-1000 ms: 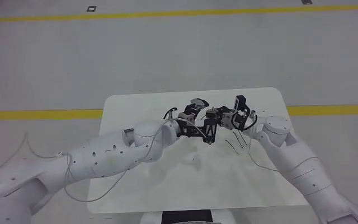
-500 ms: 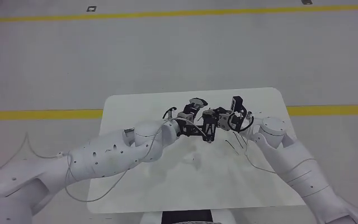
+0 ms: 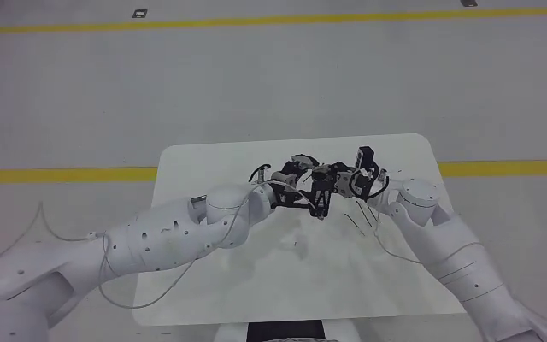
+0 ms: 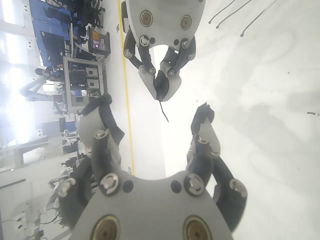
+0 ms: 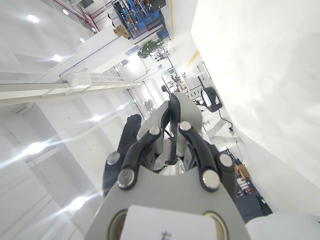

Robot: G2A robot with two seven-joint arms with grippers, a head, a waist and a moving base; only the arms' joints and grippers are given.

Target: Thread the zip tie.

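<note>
The right end effector (image 4: pixel 161 92) is pinched tight on the zip tie (image 4: pixel 164 113), tip poking toward the left end effector (image 4: pixel 152 108), which is spread wide, holding nothing. Three spare ties (image 4: pixel 235 6) lie on the tabletop (image 4: pixel 262 106).

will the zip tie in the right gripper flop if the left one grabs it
Probably bends a little: the zip tie tail leaving the shut right gripper is thin and kinked. Likely light, so the open left gripper may nudge it aside.

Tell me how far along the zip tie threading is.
Done: the right claw is shut on the zip tie, its tip poking out. In hand: the open left claw faces that tip. Left: the tie is not yet threaded. Three spare ties lie on the table.
</note>
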